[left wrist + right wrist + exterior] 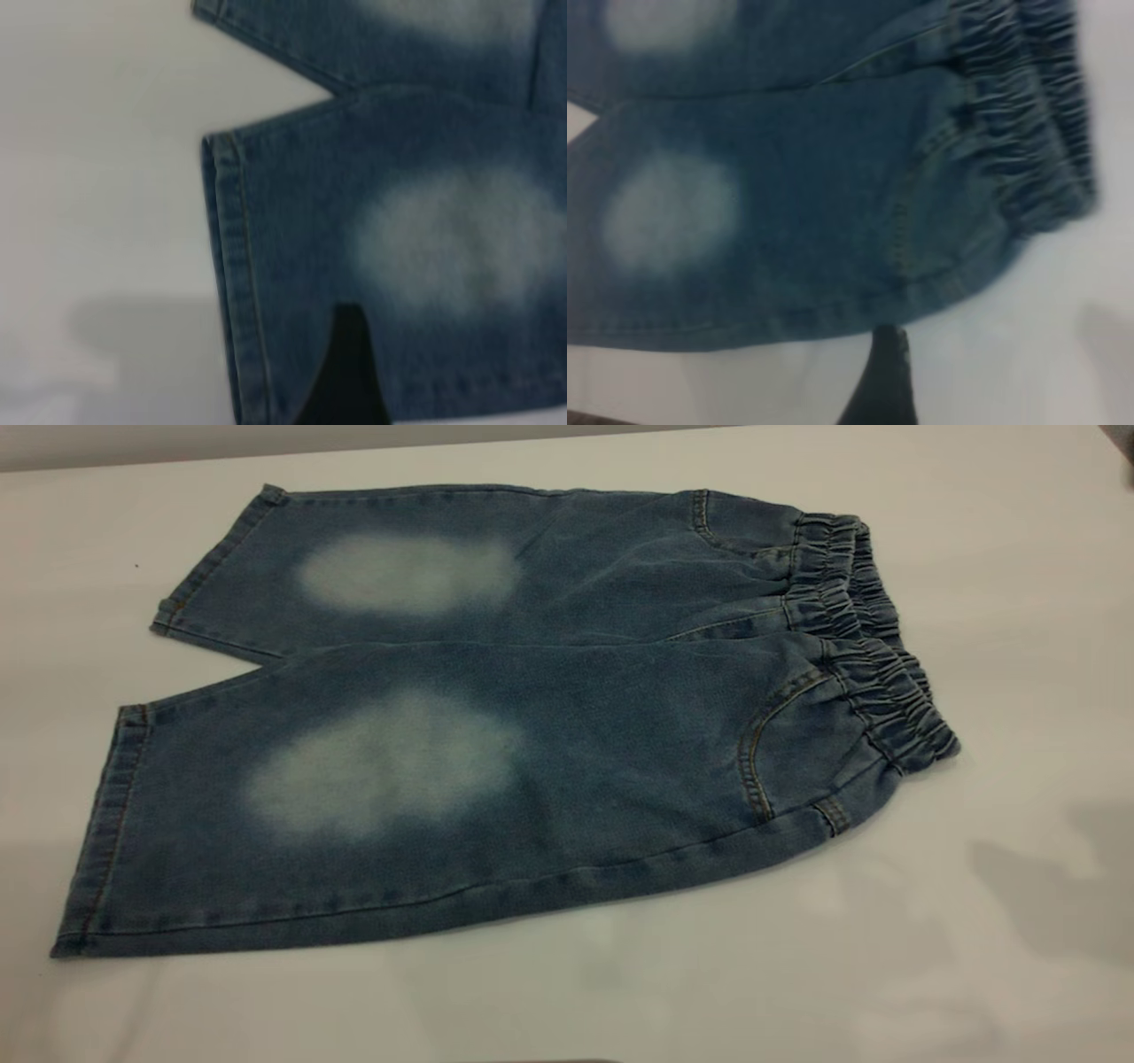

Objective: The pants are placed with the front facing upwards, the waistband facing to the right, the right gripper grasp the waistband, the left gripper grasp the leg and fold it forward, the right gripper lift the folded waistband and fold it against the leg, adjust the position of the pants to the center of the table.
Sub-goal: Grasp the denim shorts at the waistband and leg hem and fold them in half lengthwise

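Pants (496,717) are lying flat mid-table (1019,957), waistband (873,638) right. I am bringing my right gripper (879,381) toward the near waistband corner, left gripper (347,372) over the near leg hem; finger states unreadable. Nothing grasped yet.

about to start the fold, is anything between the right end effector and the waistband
Nothing visible is in the way. In the right wrist view the right end effector's finger is over bare table just off the pants, with only open table between it and the waistband. No other object lies near the pants.
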Motion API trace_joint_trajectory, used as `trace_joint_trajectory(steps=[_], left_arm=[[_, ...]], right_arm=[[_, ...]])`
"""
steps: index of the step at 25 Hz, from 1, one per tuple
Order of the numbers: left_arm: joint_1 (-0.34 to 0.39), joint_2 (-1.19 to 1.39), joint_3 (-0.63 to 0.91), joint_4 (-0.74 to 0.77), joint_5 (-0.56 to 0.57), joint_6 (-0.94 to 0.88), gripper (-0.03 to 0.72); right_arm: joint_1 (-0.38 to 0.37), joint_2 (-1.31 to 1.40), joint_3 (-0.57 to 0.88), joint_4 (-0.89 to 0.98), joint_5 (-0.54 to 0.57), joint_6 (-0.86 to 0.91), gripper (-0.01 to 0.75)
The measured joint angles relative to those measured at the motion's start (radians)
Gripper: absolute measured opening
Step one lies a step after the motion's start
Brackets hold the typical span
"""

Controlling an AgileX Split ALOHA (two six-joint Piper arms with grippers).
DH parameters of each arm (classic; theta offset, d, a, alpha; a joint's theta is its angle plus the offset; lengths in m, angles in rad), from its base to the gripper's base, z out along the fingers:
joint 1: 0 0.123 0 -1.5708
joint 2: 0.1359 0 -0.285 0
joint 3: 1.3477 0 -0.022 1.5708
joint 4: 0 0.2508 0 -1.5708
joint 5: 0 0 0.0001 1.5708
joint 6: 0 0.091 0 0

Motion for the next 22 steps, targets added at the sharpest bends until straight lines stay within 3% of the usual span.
trace_joint_trajectory(steps=[7,11,22], left_arm=[[0.0,0.133,0.0,-0.025,-0.113,0.025,0.553],[0.0,0.157,0.0,-0.025,-0.135,0.026,0.553],[0.0,0.16,-0.005,-0.025,-0.141,0.045,0.553]], right_arm=[[0.0,0.358,-0.006,0.471,-0.045,-0.498,0.587],[0.0,0.539,-0.024,0.662,-0.045,-0.694,0.587],[0.0,0.882,-0.154,0.746,-0.003,-0.808,0.587]])
